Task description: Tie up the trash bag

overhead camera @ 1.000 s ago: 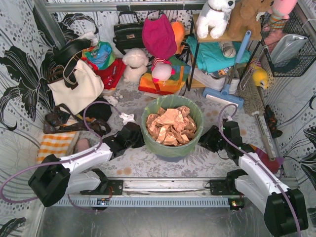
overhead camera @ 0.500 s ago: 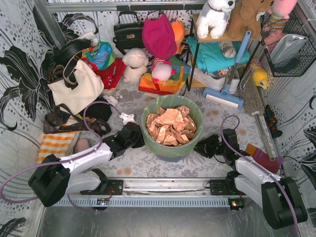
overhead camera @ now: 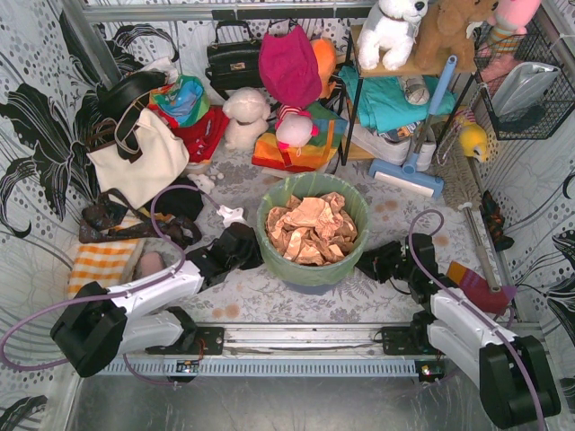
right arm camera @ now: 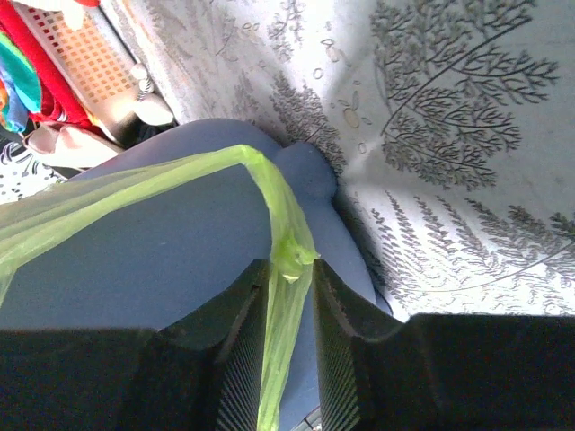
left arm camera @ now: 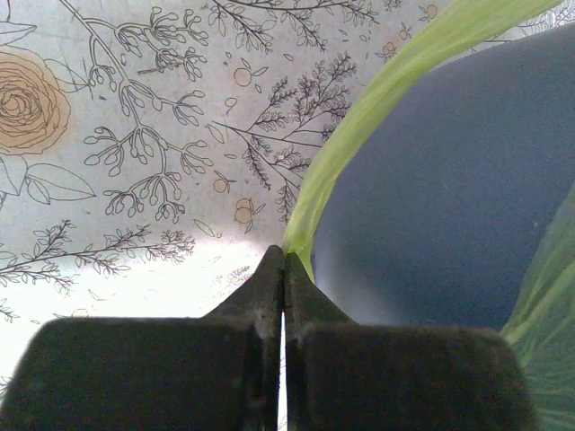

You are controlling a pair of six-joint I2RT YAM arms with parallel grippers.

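Bright and even from overhead in the top view, with only soft shadows and slight bending toward the corners. Blown out to white glare on the tablecloth (left arm camera: 171,296) in the left wrist view; lit through at the trash bag (right arm camera: 135,193), soft-focused and near black at the close fingers (left arm camera: 135,377).

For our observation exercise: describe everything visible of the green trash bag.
The trash bag is thin, translucent light-green plastic lining the round blue-grey bin, its rim folded over the edge, open and untied, holding crumpled tan paper. The left gripper pinches a stretched strip of its edge on one side; the right gripper is closing on another on the opposite side.
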